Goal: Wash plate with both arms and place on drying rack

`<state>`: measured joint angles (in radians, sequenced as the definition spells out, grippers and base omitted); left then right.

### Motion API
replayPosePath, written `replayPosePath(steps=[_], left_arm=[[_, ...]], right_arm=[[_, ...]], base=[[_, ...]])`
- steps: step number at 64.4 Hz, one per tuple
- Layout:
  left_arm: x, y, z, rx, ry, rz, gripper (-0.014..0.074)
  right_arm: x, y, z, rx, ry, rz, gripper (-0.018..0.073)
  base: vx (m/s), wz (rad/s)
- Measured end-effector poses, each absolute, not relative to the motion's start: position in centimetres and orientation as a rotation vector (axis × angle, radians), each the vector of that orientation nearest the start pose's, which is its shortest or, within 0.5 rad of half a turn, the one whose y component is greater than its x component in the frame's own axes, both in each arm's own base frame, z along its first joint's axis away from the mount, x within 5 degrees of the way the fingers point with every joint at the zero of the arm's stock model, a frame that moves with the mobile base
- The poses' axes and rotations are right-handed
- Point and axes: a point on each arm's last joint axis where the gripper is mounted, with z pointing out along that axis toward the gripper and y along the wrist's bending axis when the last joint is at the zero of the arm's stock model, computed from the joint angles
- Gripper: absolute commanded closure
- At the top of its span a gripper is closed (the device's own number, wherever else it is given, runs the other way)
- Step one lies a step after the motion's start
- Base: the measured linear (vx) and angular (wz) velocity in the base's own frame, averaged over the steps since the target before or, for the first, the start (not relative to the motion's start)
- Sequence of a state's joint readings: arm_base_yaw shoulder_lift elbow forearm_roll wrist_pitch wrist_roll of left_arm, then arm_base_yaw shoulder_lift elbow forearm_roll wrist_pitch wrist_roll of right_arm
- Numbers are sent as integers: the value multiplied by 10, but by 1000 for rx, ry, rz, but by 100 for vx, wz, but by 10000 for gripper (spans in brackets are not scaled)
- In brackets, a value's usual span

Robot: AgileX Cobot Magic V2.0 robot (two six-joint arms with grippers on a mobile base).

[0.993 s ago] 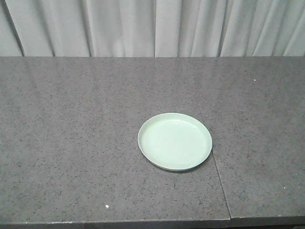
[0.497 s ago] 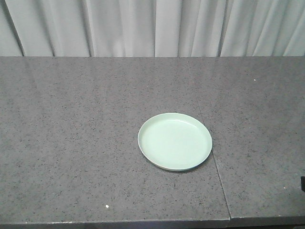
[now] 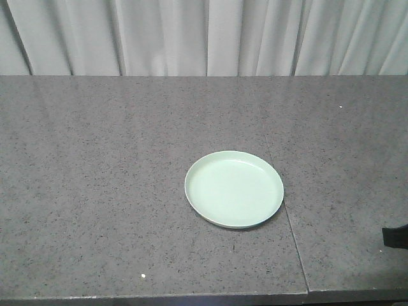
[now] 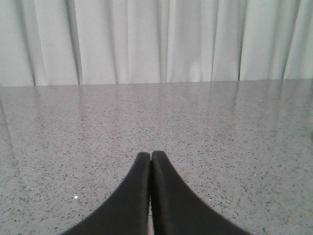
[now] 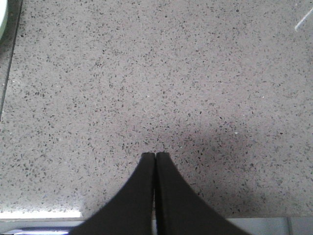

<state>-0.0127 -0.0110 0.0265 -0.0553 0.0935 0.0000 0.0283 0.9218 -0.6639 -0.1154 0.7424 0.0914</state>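
A black piece of the right arm (image 3: 395, 237) has pushed in at the right edge of the front view, where only a sliver showed half a second ago and nothing before that; the plate has not shifted. On the left, the left gripper (image 4: 150, 156) hangs over bare speckled grey counter (image 3: 95, 159), its two fingers pressed together, facing the pale curtain (image 3: 191, 38). The plate (image 3: 234, 189) lies flat on the counter a little right of centre, its right rim just beside the seam (image 3: 280, 204) between the slabs. Right of that seam, the right gripper (image 5: 155, 156) points down at the counter, fingers together and holding nothing.
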Motion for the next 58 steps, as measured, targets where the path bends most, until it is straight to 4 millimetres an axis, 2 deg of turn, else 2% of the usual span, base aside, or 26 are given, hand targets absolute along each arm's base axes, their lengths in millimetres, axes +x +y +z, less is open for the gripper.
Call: replayPosePath(steps=[8,28,35,58], left_arm=[[57,-1,196,-30,1592,-57,602],[57,-1,196,-30,1592,-57,602],[57,-1,196,-30,1592,-57,602],[57,-1,196,-30,1592,-57,602]], right_arm=[[167,-2,279,9,2479,-76,487],[167,1,278,34,2482,-28,186],[166,1,278,35,2483,-27,120],[168,3,280,45,2455,9,129]], base=[[0,0],[0,0],[0,0],[0,0]])
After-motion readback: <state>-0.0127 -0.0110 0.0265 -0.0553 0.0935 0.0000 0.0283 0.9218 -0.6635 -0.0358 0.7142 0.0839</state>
